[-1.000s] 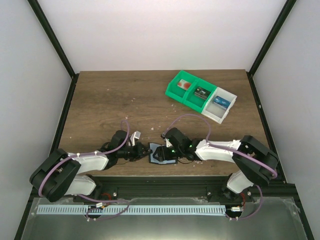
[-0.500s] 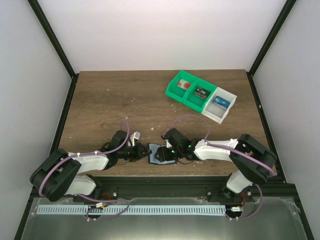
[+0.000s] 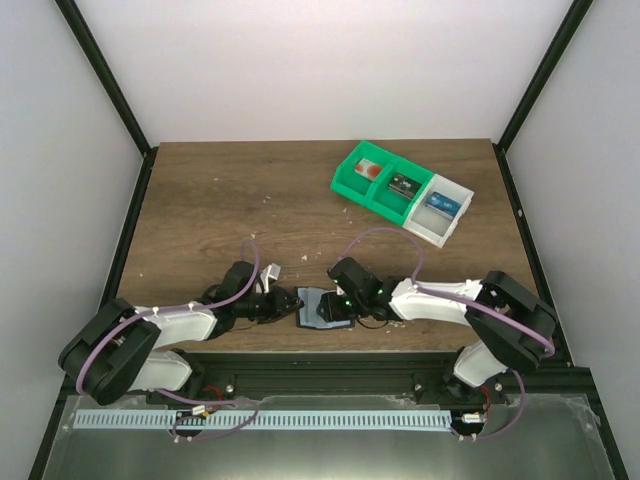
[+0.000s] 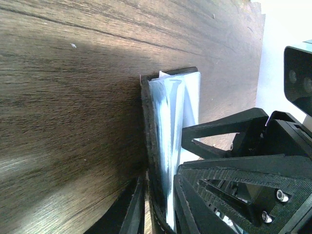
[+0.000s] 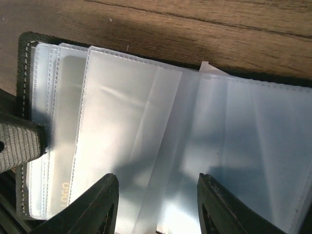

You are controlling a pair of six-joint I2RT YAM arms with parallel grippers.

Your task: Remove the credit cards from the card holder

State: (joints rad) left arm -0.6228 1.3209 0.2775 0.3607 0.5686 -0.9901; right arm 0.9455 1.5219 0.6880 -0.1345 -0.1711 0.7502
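1. Now the right hand point(image 5: 156, 187) hung just over the open card holder point(image 3: 318, 309). Its two fingers point(image 5: 92, 204) were spread apart, and nothing was pinched between them.
2. The left hand point(image 4: 158, 195) sat at the card holder's left end, with one finger on each side of the black edge point(image 4: 148, 146). A thin gap showed beside one finger, so I could not tell if it was squeezing.
3. The card holder lay open near the front of the tabletop point(image 3: 220, 210), in the middle, between the two hands. Its inside faced up. Its long side ran left to right, from one hand to the other. The clear sleeves point(image 5: 122, 112) were fanned out under the right hand.
4. I think the step was hunting for a card to grab. I saw no card lying out on the tabletop. One sleeve had tiny letters low down, maybe a card, but I was not sure.
5. Next, the right hand would need to come down and pinch a card's edge, not the floppy sleeve. The left hand would need to keep the card holder from sliding.
6. The green and white bins point(image 3: 343, 180) stood far off, at the back right.
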